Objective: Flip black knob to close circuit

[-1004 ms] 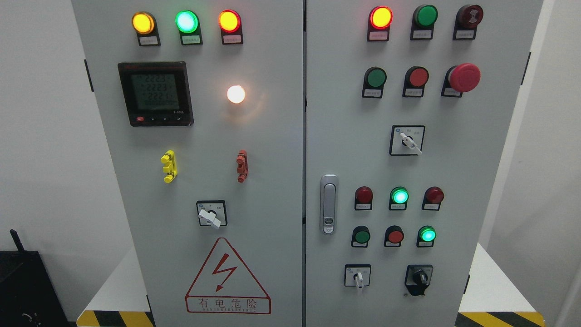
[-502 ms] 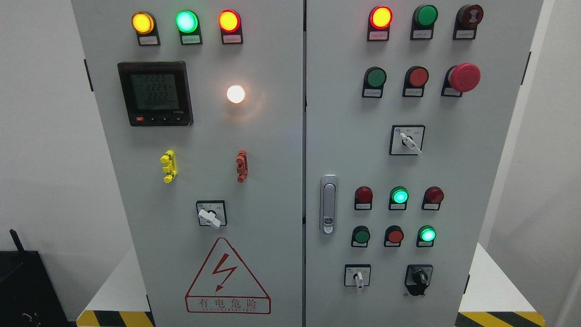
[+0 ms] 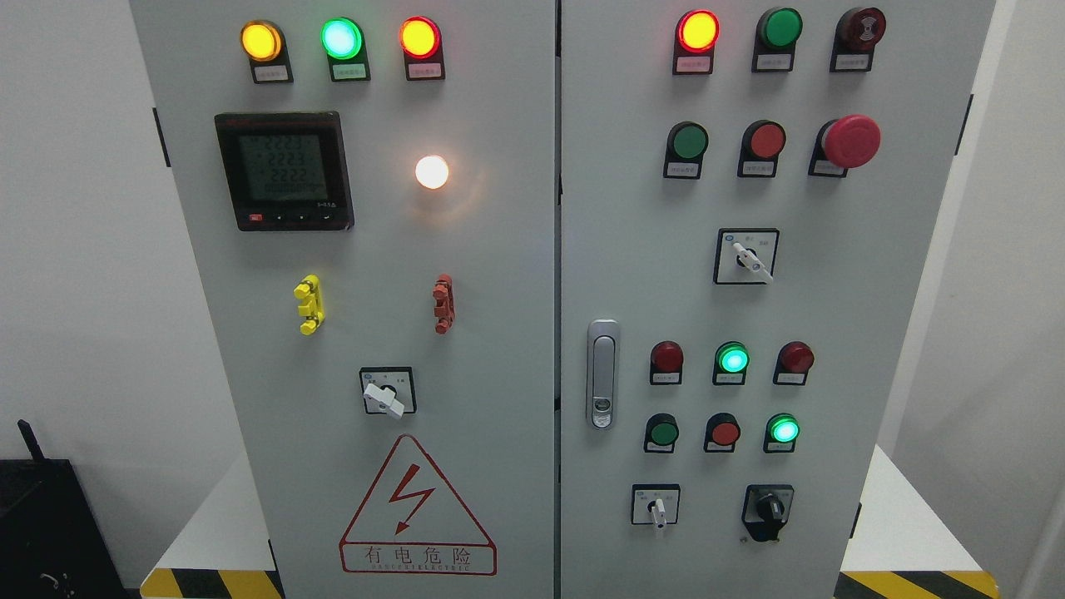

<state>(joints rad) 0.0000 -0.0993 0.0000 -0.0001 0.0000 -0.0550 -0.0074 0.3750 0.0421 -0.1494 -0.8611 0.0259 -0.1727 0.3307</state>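
Note:
The black knob (image 3: pixel 768 509) sits on a black-edged grey plate at the lower right of the right cabinet door (image 3: pixel 874 333), its handle standing roughly upright. To its left is a white selector switch (image 3: pixel 657 507) pointing down. Neither of my hands nor any arm shows in the head view.
The grey cabinet fills the view, with lit lamps along the top, a red mushroom button (image 3: pixel 850 141), a door handle (image 3: pixel 602 374), two more white selector switches (image 3: pixel 747 259) (image 3: pixel 384 397) and a meter (image 3: pixel 284 171). A black box (image 3: pixel 42 532) stands at lower left.
Nothing on the panel has moved; only the digits on the meter flicker.

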